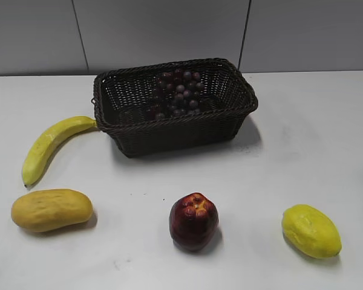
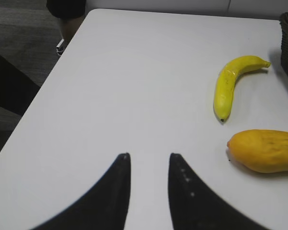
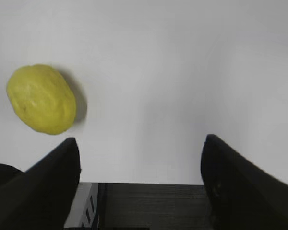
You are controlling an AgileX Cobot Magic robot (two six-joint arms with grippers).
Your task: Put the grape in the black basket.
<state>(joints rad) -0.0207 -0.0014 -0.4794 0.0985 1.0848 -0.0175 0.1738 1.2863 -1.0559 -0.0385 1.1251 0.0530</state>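
Judging by its look, the grape (image 1: 178, 93), already lying inside the black basket (image 1: 175, 130), seems a light, lumpy cluster that I'd take around its middle, not by single berries. My left tool (image 2: 149, 165) hovers with a narrow gap, holding nothing, and my right tool (image 3: 141, 158) is spread wide and released. Underneath, the smooth white bench (image 1: 290, 157) meets a grey panelled wall.

Dark purple grape (image 1: 179, 93) bunch inside the black basket (image 1: 169, 136), toward its back wall.
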